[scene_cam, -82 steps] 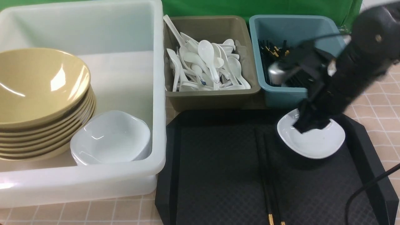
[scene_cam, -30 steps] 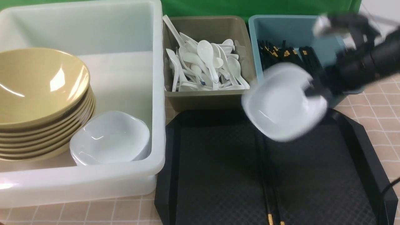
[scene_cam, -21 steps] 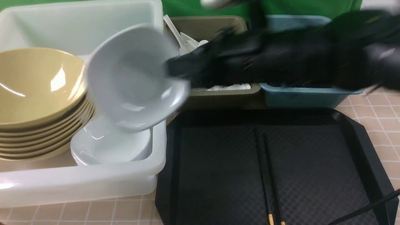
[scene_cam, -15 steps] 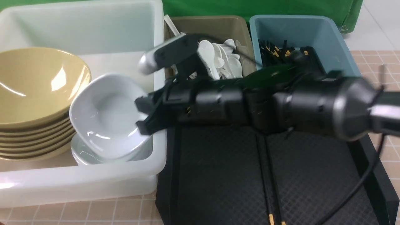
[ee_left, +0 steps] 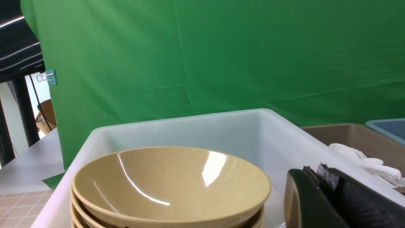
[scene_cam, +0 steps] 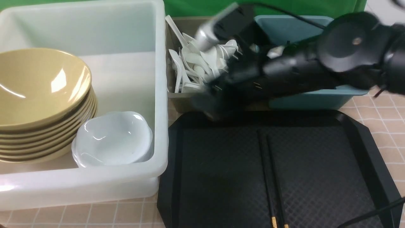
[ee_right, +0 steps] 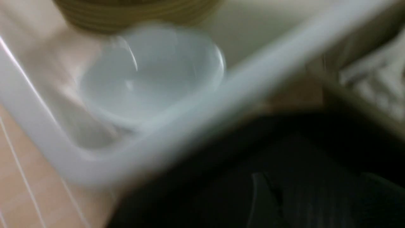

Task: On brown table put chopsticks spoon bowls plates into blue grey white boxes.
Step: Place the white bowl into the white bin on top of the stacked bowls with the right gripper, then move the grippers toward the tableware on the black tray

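Moved since the earlier frames, the white dish (scene_cam: 115, 136) that the right gripper (scene_cam: 205, 103) was carrying now sits in the big white box (scene_cam: 161, 95), nested on the other white dish there. Beside it, in the same box, stands the stack of yellow bowls (scene_cam: 41, 88), the top one tilted. The right gripper has drawn back from the dish and is over the near edge of the grey box (scene_cam: 180, 103), blurred; its fingers are spread apart in the right wrist view, with nothing between them. White spoons (scene_cam: 193, 63) lie heaped in the grey box, partly hidden by the right arm (scene_cam: 294, 69). Next to that is the blue box (scene_cam: 319, 99), its inside mostly covered by the arm. Nearer the camera, two black chopsticks (scene_cam: 270, 177) lie side by side on the black tray (scene_cam: 218, 171), their gold bands toward the camera. The tray and boxes rest on the tiled brown table (scene_cam: 85, 213). In its wrist view, the left gripper (ee_left: 322, 171) is closed, its fingertips together, empty.
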`<state>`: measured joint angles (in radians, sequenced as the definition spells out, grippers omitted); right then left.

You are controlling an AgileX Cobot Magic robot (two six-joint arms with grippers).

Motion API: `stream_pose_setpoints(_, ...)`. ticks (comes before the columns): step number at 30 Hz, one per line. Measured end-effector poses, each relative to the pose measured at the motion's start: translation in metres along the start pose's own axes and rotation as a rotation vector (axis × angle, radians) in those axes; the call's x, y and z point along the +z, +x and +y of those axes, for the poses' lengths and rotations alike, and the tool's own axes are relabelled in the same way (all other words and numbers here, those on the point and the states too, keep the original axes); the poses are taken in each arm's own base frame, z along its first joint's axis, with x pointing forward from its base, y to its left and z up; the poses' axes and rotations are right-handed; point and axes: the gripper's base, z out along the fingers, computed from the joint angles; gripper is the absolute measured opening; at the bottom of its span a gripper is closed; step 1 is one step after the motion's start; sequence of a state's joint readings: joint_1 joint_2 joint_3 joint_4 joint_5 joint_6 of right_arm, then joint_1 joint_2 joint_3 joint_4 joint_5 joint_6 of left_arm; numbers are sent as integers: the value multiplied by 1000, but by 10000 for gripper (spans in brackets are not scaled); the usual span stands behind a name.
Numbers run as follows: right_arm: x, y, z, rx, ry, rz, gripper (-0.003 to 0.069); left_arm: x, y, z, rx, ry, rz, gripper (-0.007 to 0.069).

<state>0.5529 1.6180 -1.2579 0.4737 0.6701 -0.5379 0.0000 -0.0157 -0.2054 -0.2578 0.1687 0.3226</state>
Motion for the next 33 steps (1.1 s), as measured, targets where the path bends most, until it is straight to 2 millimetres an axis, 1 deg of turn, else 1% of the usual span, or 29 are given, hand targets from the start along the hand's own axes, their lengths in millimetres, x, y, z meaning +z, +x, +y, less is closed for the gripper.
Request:
stream_pose_setpoints(1, 0, 4, -1, 36, 0, 43, 392, 0, 0, 0, 0, 0, 0, 4)
stream_pose_setpoints(3, 0, 38, -24, 111, 131, 311, 372, 0, 0, 0, 0, 0, 0, 4)
stream_pose_setpoints(4, 0, 49, -30, 144, 175, 385, 370, 0, 0, 0, 0, 0, 0, 4)
stream_pose_setpoints(6, 2, 62, -36, 203, 226, 448, 371, 0, 0, 0, 0, 0, 0, 4)
stream_pose_setpoints(9, 9, 70, -36, 255, 243, 456, 385, 0, 0, 0, 0, 0, -1, 4)
stream_pose_setpoints(12, 27, 81, -34, 326, 256, 460, 437, 0, 0, 0, 0, -1, -2, 4)
stream_pose_setpoints(13, 36, 84, -33, 346, 258, 460, 471, 0, 0, 0, 0, -1, -2, 4)
stream_pose_setpoints(14, 36, 84, -33, 346, 258, 460, 471, 0, 0, 0, 0, -1, -2, 4)
stream_pose_setpoints(15, 45, 87, -31, 364, 261, 469, 501, 0, 0, 0, 0, -1, -2, 4)
stream_pose_setpoints(17, 58, 89, -26, 359, 255, 476, 538, 0, 0, 0, -1, -1, -2, 4)
stream_pose_setpoints(18, 60, 90, -24, 360, 253, 479, 542, 0, 0, 0, -1, -1, -2, 4)
stream_pose_setpoints(19, 70, 92, -18, 354, 247, 487, 555, 0, 0, 0, -2, -1, -2, 4)
stream_pose_setpoints(20, 70, 92, -18, 354, 247, 485, 556, 0, 0, 0, -2, -1, -2, 4)
stream_pose_setpoints(21, 81, 96, -12, 343, 242, 506, 560, 0, 0, 0, -1, -1, -2, 4)
stream_pose_setpoints(22, 84, 95, -10, 323, 245, 511, 559, 0, 0, 0, -1, -1, -2, 4)
stream_pose_setpoints(25, 91, 97, -6, 254, 247, 556, 517, 0, 0, 0, -1, -1, -2, 4)
stream_pose_setpoints(27, 94, 97, -4, 215, 238, 568, 459, 0, 0, 0, -1, -1, -2, 4)
stream_pose_setpoints(29, 96, 96, -1, 180, 229, 573, 371, 0, 0, 0, -1, -1, -2, 4)
stream_pose_setpoints(30, 96, 95, 1, 160, 222, 573, 290, 0, 0, 0, -1, -1, -2, 4)
stream_pose_setpoints(32, 97, 95, 2, 144, 216, 571, 203, 0, 0, 0, -1, -1, -2, 4)
stream_pose_setpoints(33, 97, 94, 2, 136, 212, 568, 142, 0, 0, 0, -1, -1, -2, 4)
